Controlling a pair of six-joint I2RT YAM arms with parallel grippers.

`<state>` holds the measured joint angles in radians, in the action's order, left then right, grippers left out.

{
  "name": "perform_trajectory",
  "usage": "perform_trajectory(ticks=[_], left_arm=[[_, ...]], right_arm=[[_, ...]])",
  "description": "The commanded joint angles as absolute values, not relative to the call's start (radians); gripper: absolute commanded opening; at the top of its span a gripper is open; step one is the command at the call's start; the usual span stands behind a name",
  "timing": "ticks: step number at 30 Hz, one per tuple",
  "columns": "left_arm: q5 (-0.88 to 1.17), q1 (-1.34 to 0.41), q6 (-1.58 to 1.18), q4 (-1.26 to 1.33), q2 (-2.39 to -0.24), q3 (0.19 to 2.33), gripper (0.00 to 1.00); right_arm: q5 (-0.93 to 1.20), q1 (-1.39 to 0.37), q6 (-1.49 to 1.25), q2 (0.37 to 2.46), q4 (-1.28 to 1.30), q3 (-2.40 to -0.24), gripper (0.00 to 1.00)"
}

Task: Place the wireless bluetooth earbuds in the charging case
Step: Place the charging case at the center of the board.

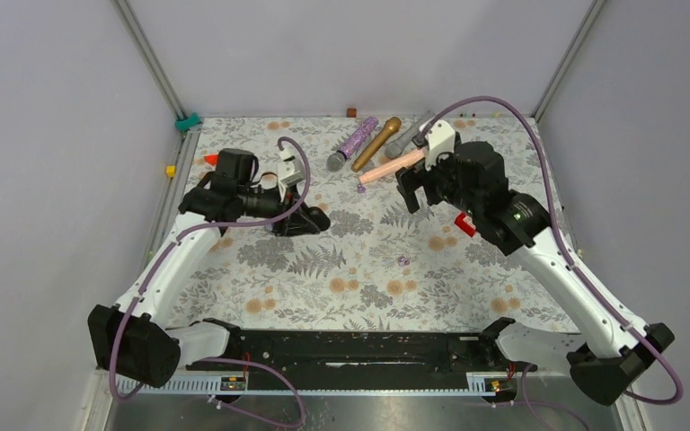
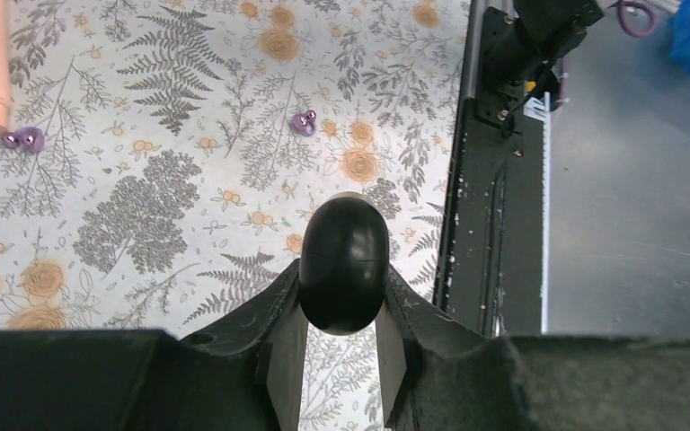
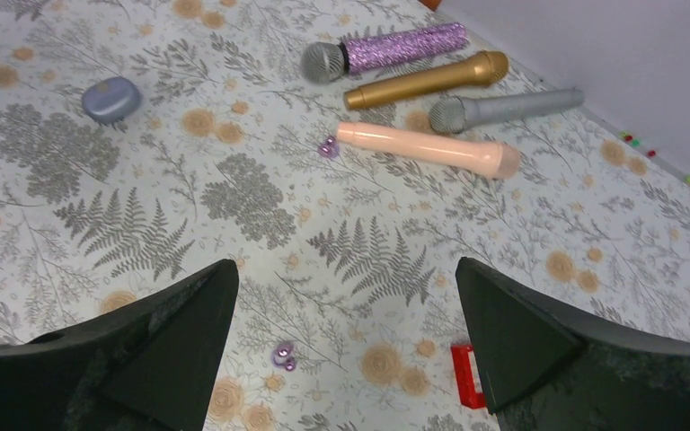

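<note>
Left pincer [image 2: 343, 310] tight around black case [image 2: 343, 256], right pincer [image 3: 343, 269] agape above fern-print tablecloth [image 3: 234, 193] between grey walls [image 1: 359, 54].

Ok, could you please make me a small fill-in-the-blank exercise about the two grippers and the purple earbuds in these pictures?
1. The left gripper is shut on the ____ charging case.
2. The right gripper has its jaws ____ and holds nothing.
3. One purple earbud lies beside the end of the ____ microphone.
Missing words: black; open; pink.
</note>
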<state>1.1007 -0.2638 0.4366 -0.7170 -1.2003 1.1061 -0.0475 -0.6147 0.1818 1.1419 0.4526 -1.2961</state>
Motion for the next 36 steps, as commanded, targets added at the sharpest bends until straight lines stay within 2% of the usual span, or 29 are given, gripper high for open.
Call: perform_trajectory(ticks=[1,13,27,36], left_arm=[[0.899,-0.352,0.327,-0.568,-1.241,1.152,0.0],[0.647,-0.581,0.178,-0.563,-1.653,1.457,0.0],[0.644,-0.689,-0.114,-0.634,-2.168,1.938,0.0],[0.625,-0.699,-0.333,-0.577,-2.361,2.051,0.0]], right_arm=[[-0.121,-0.591,0.217,1.049,0.382,-1.233,1.0],[-0.237,-0.489,0.225,0.857,0.333,-1.108,0.99],[-0.268,-0.419,0.264,0.752,0.219,-1.002,1.0],[-0.258,-0.415,0.266,0.73,0.199,-0.972,1.0]])
